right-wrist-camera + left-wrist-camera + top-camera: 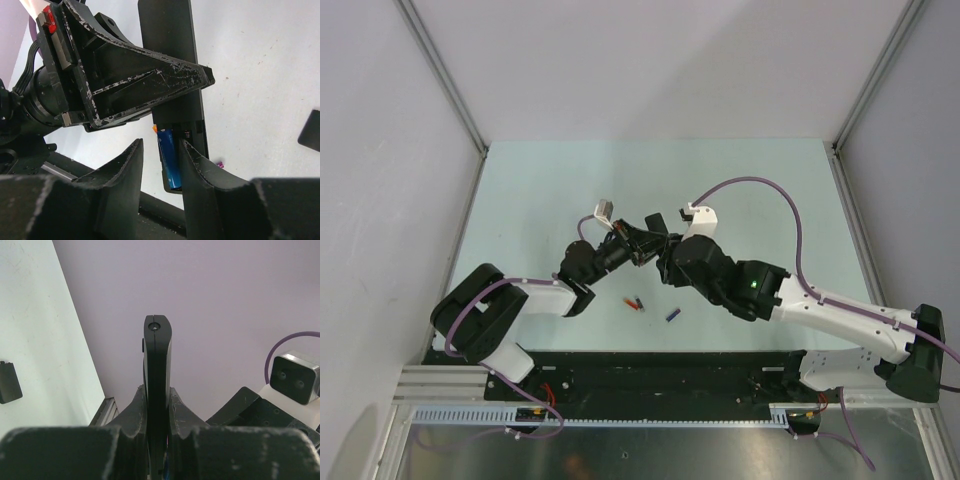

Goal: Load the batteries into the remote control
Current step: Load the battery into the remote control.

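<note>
My left gripper (157, 400) is shut on the remote control (157, 360), a slim black bar seen edge-on in the left wrist view and held above the table. In the right wrist view the remote control (167, 35) shows its open compartment with a blue battery (168, 157) lying in it. An orange tip peeks out at the battery's upper end. My right gripper (161, 143) stands open around that battery: the left finger is apart from it and the right finger is close against it. From above, both grippers (638, 246) (665, 262) meet at mid-table.
A red battery (636, 302) and a blue one (672, 314) lie loose on the pale green table (520, 200) in front of the grippers. A small flat black cover (9, 382) lies on the table behind them. Walls close in the table's sides and back.
</note>
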Motion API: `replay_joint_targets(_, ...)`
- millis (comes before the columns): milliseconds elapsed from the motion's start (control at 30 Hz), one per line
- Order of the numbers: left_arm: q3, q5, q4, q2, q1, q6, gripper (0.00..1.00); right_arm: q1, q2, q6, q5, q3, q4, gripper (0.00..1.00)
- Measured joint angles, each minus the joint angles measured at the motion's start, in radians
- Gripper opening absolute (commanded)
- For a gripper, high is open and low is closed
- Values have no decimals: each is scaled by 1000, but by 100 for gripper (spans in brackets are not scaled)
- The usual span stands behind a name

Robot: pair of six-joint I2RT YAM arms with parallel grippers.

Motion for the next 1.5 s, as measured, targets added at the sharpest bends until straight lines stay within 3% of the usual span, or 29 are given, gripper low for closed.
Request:
replay_joint_targets(233,0,-2,0,0,1,0,0,-2,-5,0,1,6,-17,47)
replay_joint_targets(567,0,-11,8,0,1,-4,0,-2,-5,0,-1,20,-29,49)
replay_joint_targets(1500,0,12,30,25,1,-43,0,-15,0,-119,73,39,-35,38)
